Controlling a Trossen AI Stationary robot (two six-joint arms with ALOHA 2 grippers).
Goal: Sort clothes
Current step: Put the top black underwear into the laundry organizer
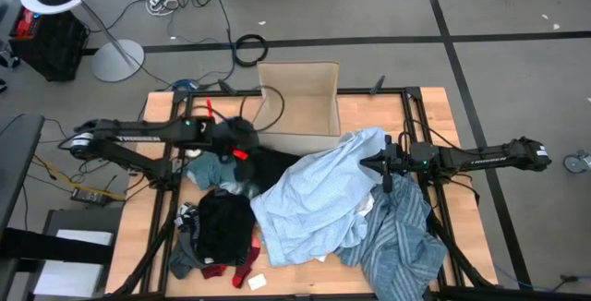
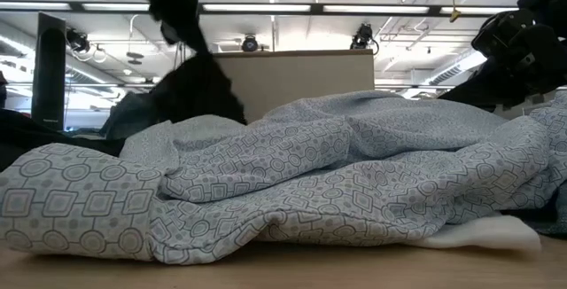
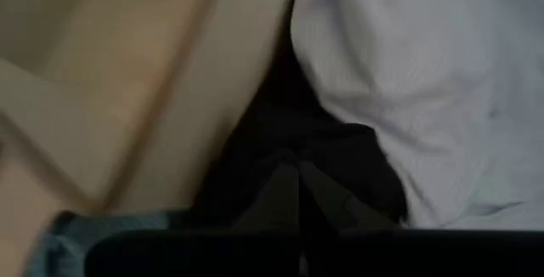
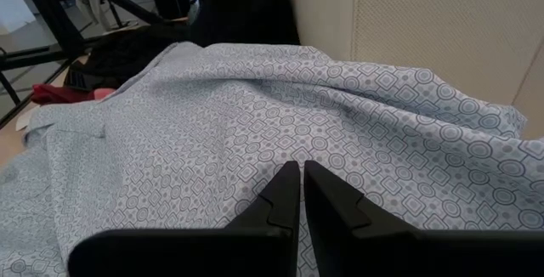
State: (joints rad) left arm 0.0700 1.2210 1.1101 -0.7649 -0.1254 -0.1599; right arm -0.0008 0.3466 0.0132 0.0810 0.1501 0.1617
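Observation:
My left gripper (image 1: 247, 142) is beside the tan cardboard box (image 1: 300, 107), shut on a black garment (image 1: 272, 164) that hangs below it in the low view (image 2: 199, 85). The large light-blue patterned shirt (image 1: 314, 199) lies crumpled at the table's middle. My right gripper (image 1: 374, 164) is shut just above the shirt's right part (image 4: 255, 115); I cannot tell whether it touches it. The blue-white striped shirt (image 1: 399, 241) lies at the near right. Another black piece (image 1: 226, 222), a teal piece (image 1: 211, 167) and small red items (image 1: 245, 266) lie at the near left. My left gripper pinches a bunched part of the black garment (image 3: 285, 154) between its two shut fingers. In the low view the cloth hangs slack from the gripper (image 2: 177, 5) and its lower part rests behind the light-blue shirt, in front of the box.
The open box stands at the table's far middle edge. Dark frame bars (image 1: 416, 126) run along both sides of the wooden table top. Bare wood (image 1: 166, 107) shows at the far left corner and at the far right (image 1: 439, 116).

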